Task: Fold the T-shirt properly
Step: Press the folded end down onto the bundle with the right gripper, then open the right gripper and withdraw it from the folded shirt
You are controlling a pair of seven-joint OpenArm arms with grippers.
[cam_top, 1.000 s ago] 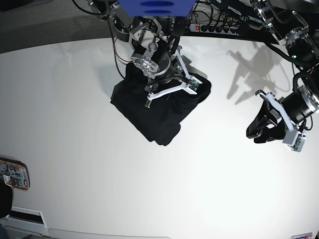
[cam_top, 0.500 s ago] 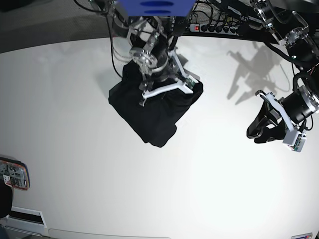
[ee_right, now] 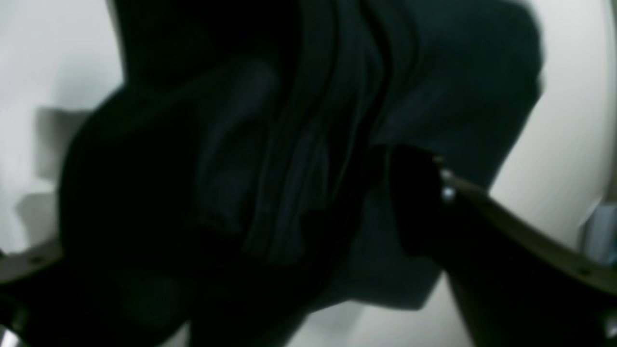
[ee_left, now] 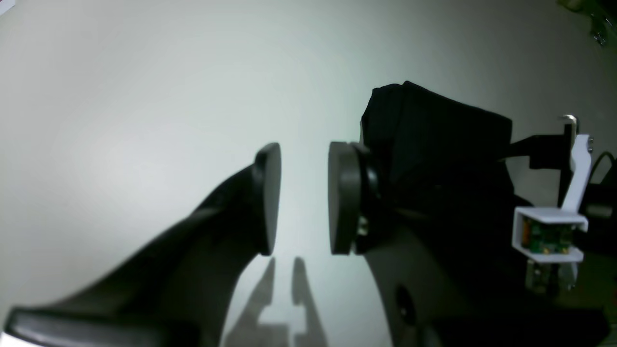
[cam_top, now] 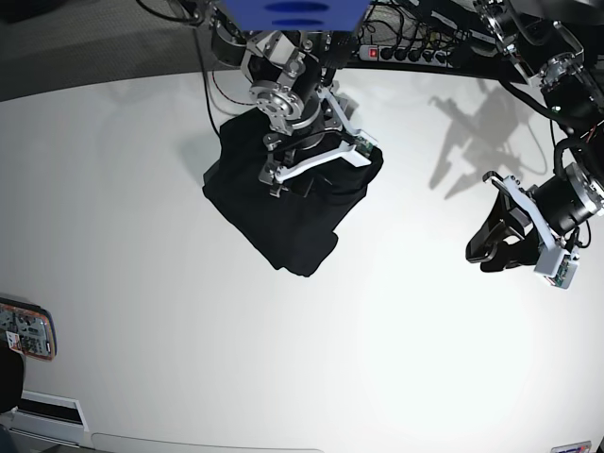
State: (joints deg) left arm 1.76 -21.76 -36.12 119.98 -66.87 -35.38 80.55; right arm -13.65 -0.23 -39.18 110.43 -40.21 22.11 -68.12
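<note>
In nearly the same place as in the earlier frame, the folded black cotton T-shirt [cam_top: 274, 203] lies on the white tabletop [cam_top: 170, 340] under the right gripper [cam_top: 307, 175]. Its jaws: cannot tell; likely releasing. Right wrist view shows stacked folds. Left wrist view shows the left gripper [ee_left: 303, 197], jaws slightly apart, empty.

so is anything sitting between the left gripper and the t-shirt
Nothing visible. Between the left gripper and the T-shirt lies only bare white table. The right gripper sits over the shirt's far side, not in that path.
</note>
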